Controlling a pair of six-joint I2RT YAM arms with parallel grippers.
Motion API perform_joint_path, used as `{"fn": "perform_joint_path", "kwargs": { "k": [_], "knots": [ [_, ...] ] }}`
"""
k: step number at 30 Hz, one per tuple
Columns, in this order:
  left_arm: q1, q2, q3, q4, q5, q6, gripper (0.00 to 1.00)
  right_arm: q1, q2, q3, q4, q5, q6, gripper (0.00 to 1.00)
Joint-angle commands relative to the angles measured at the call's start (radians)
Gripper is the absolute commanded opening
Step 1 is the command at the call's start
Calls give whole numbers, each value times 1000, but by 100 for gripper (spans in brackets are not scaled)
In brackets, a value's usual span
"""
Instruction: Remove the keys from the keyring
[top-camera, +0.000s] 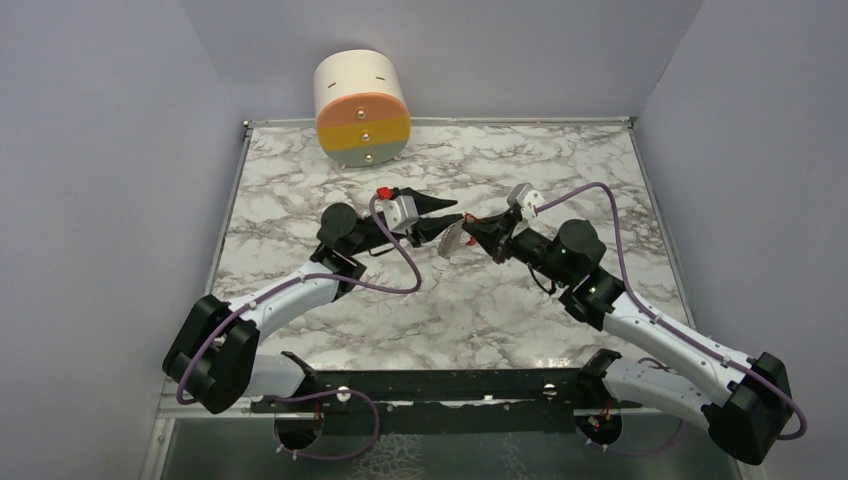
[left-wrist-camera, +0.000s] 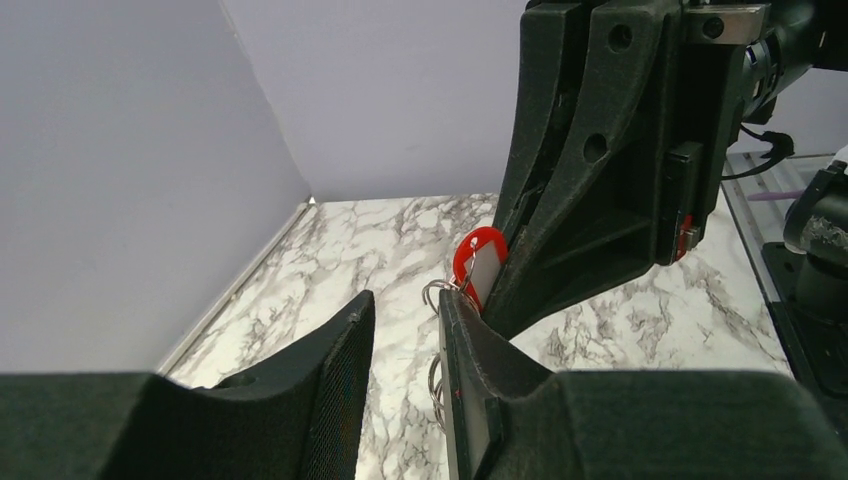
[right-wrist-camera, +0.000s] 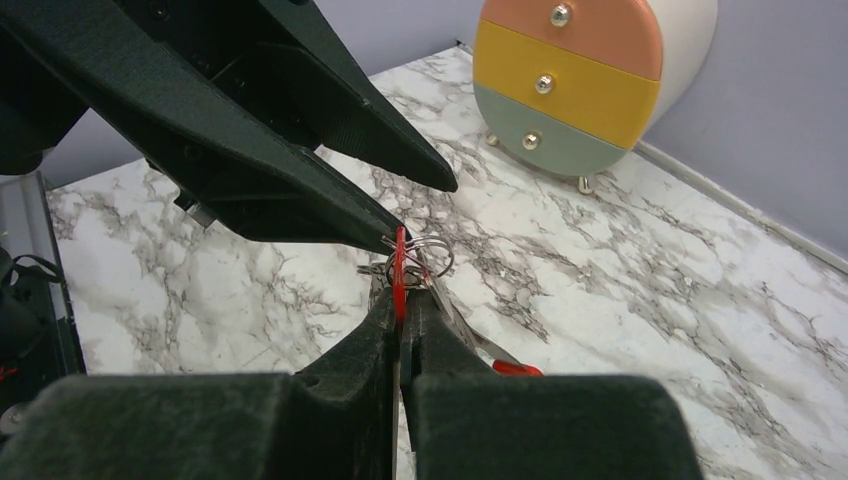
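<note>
- Your right gripper has its fingers pressed together on the red plastic key tag. In the right wrist view the tag stands edge-on between them.
- The left wrist view shows the flat face of the tag, with a white label set in it.
- The thin silver wire keyring loops out just beyond the tag, between your two grippers, over the middle of the white marble-patterned worktop.
- Your left gripper is spread, with a clear gap between its two fingers.
- In the right wrist view, the tip of its lower finger meets the keyring, and the upper finger stands apart above it.
- In the left wrist view, wire loops lie against the inner face of the right-hand finger. You cannot tell whether that finger is threaded through a loop.
- The silver metal keys show in the top view as a pale shape right where the grippers meet. They are too small to count.
- The round cream drawer cabinet with pink, yellow and green fronts sits at the far edge of the worktop, well apart from both grippers.
</note>
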Motion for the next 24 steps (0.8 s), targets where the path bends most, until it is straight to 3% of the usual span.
{"fn": "perform_joint_path", "kwargs": {
  "k": [1, 8, 17, 24],
  "knots": [
    [-1, 1, 10, 65, 88, -17, 32, -2, -13, 13, 36, 5, -9, 1],
    [-1, 4, -3, 108, 167, -18, 31, -1, -15, 14, 37, 2, -7, 1],
    [-1, -1, -33, 107, 160, -13, 31, -2, -22, 17, 31, 8, -13, 1],
    [2, -79, -73, -30, 1, 136, 32, -2, -32, 27, 12, 9, -20, 1]
  ]
}}
